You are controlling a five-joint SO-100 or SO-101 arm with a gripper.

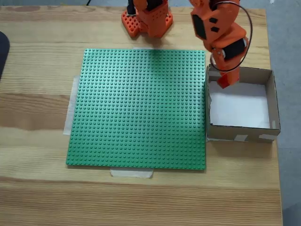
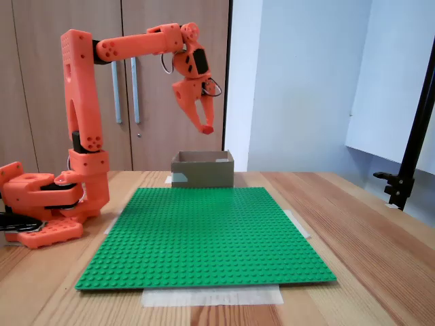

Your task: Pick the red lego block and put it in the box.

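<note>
Above the far left corner of the box (image 1: pixel 242 126), as the top-down fixed view shows it, the orange arm's tool (image 1: pixel 224 83) hangs with its tips pointed down toward the white bottom. From the low fixed view across the worktop (image 2: pixel 380 224), the tool (image 2: pixel 206 127) sits well clear of the box (image 2: pixel 202 170), high over its open top, its two fingers drawn close together at the tips. Something reddish shows at those tips, and it is the red lego block (image 2: pixel 207 128), not the tool's own orange plastic, so the tool is gripping the brick; no brick is seen lying on the green baseplate (image 1: pixel 141 108) or on the visible part of the box's bottom. With the brick in the tool, the task looks near its end, with only the release left. To do that well, the tool would best come lower and a little more toward the middle of the box before the fingers part, since a drop from this height near the cardboard wall could bounce the small brick off the rim and out onto the worktop.
</note>
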